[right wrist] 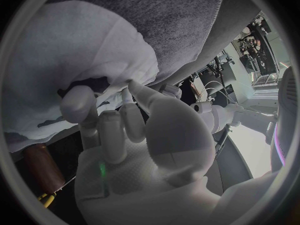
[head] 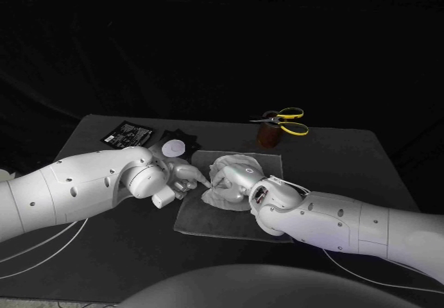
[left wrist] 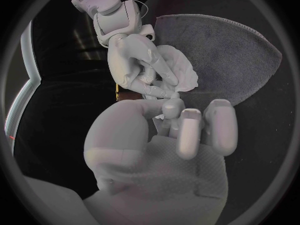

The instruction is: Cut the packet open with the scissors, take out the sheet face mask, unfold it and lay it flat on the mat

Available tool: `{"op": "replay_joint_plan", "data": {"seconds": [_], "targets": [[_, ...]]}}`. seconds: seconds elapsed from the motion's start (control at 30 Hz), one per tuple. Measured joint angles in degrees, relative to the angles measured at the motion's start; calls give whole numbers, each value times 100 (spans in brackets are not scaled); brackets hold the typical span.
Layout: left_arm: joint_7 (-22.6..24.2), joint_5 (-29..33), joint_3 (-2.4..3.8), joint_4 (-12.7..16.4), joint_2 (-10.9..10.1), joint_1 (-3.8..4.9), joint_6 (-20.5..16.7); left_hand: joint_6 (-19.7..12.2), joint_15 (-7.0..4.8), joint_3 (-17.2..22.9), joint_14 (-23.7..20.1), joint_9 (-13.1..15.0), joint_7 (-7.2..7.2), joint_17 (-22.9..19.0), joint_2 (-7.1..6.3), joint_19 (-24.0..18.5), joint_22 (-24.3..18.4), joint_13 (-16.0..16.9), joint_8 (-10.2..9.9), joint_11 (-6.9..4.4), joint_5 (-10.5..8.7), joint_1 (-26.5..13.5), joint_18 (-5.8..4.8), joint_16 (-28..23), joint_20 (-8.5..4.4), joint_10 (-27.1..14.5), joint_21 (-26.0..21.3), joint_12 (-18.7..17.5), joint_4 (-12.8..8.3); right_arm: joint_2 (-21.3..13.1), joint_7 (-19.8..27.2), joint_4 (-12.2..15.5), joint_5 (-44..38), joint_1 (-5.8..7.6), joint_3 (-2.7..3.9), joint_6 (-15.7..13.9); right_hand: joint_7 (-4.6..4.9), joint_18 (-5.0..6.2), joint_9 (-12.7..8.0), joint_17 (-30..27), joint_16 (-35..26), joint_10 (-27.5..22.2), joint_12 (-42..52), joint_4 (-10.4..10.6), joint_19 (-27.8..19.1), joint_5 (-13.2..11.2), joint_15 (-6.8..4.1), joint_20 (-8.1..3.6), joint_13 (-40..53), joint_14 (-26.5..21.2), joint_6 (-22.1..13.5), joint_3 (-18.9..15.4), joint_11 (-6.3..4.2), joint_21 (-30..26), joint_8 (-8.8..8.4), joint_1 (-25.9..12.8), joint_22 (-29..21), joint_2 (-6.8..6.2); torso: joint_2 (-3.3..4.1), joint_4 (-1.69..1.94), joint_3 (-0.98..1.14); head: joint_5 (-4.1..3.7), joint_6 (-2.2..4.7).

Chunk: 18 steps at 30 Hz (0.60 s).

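Tearing is our worry as the right hand [head: 239, 181] grips a fold of the sheet face mask [head: 218, 199] bunched over the mat [head: 199, 221], and we cannot tell if the left hand [head: 183, 176] holds too: uneven pulling could rip it.

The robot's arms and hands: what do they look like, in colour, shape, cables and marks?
The left arm and right arm are glossy white rounded shells in segments, dotted with small dark holes. Thin white cables run under both. The left hand and right hand are silver, with thick round-tipped fingers; the left palm is finely textured.
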Motion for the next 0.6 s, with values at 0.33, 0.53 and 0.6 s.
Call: {"op": "replay_joint_plan", "data": {"seconds": [0.33, 0.53, 0.6], "targets": [[72, -113, 1, -67, -17, -1, -137, -119, 0, 39, -1, -56, -31, 0, -24, -23, -1, -89, -105, -52, 0, -24, 0, -1, -22, -52, -21, 0, -103, -7, 0, 0, -1, 0, 1, -1, -3, 56, 0, 2, -2, -4, -2, -16, 0, 0, -37, 0, 2, -5, 0, 48, -4, 0, 0, -38, 0, -38, -2, 2, 0, -2, 0], [56, -452, 15, -178, -20, 10, -261, -409, 0, 39, -1, -66, -134, 0, -59, -23, 0, -166, -261, -70, 0, -59, 0, -1, -22, -79, -46, -57, -103, -7, 0, -5, -1, 0, -1, 0, -17, 57, -3, 1, -6, -5, -2, -15, 0, 0, -43, 0, 5, 1, -2, 48, -5, 0, -1, -38, -1, -38, -5, 1, 8, 3, 0], [54, -611, 20, -211, -15, 15, -286, -455, 0, 39, -1, -63, -180, 0, -62, -23, 1, -196, -261, -53, 0, -62, 0, -1, -22, -115, -46, -66, -103, -6, 0, -6, -1, 0, -1, 0, -17, 56, -5, 1, -7, -5, -3, -15, 0, 0, -43, 0, 5, 1, -2, 48, -5, 0, -4, -38, -2, -38, -6, 1, 9, 1, 0]]}}
